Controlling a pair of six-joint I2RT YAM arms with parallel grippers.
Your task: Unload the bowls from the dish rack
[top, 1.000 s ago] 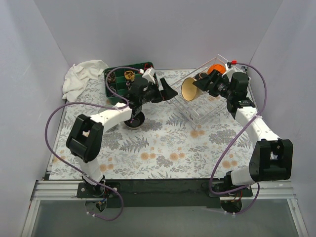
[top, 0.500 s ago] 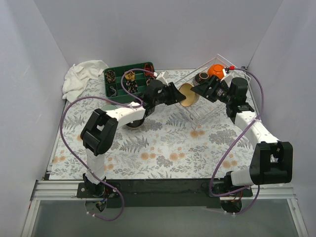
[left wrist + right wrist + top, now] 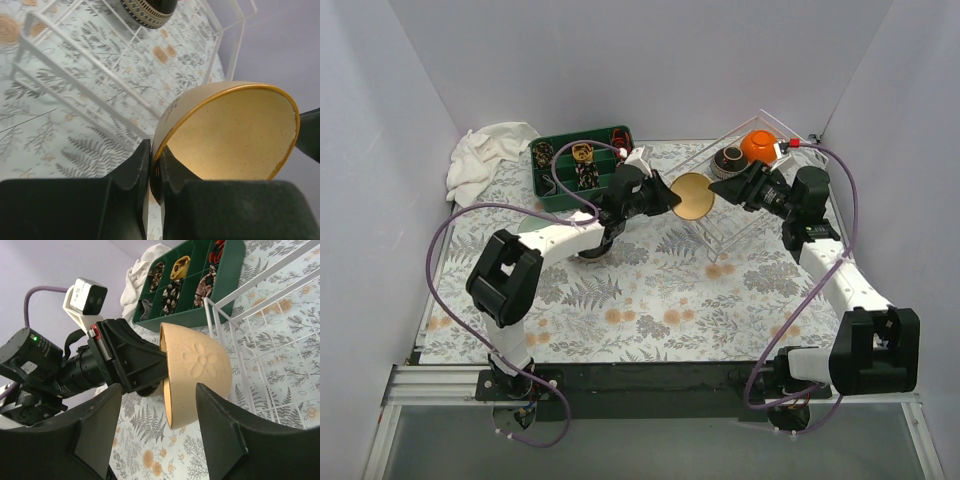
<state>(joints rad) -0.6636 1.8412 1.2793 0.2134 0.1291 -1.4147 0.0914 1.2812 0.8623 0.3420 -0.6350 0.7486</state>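
My left gripper [image 3: 672,197] is shut on the rim of a tan bowl [image 3: 692,196], pinching the wall of the bowl [image 3: 235,135] between its fingers [image 3: 135,175]. The bowl hangs in the air just left of the dish rack [image 3: 752,212]. My right gripper [image 3: 744,186] stands open just right of it. In the right wrist view its fingers [image 3: 95,430] flank the tan bowl [image 3: 197,367] with a gap on the left. An orange bowl [image 3: 758,145] and a dark patterned bowl [image 3: 730,158] sit at the rack's far end.
A green divided tray [image 3: 544,184] of small items lies at the back left, with a white cloth [image 3: 485,160] beside it. A dark bowl [image 3: 592,245] rests on the floral table under my left arm. White walls close in on both sides.
My left arm reached the tan bowl that the right gripper held, and shut on its rim. The bowl has moved slightly left.
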